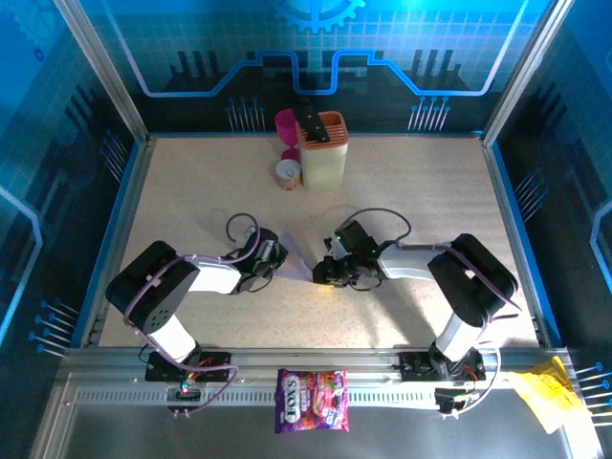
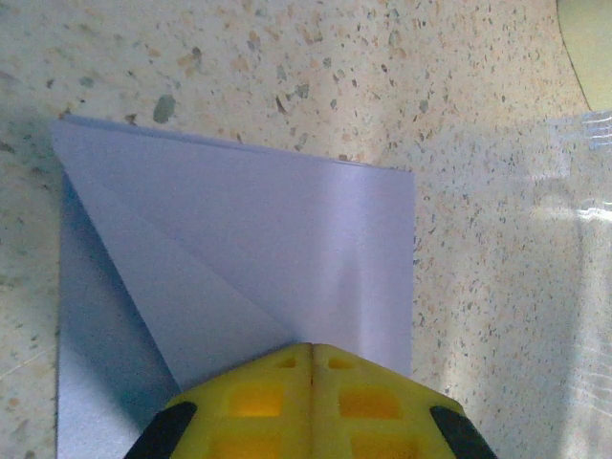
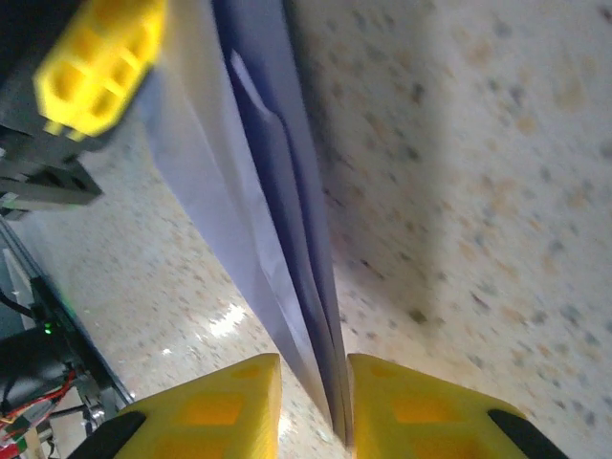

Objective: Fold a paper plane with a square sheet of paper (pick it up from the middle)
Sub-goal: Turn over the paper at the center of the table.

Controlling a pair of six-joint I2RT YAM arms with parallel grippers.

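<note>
R gripper fingers part open, closing on the folded pale lilac paper sheet edge-on btwn them. L gripper fingers pressed together, tips over the sheet's flat face, contact unclear. Sheet is mid-table btwn both arms, over the speckled beige tabletop. Around it, blue circuit-print walls. Top view adds a cream holder and a purple-pink sweets bag.

Speckled beige table — blue circuit-patterned walls
</note>
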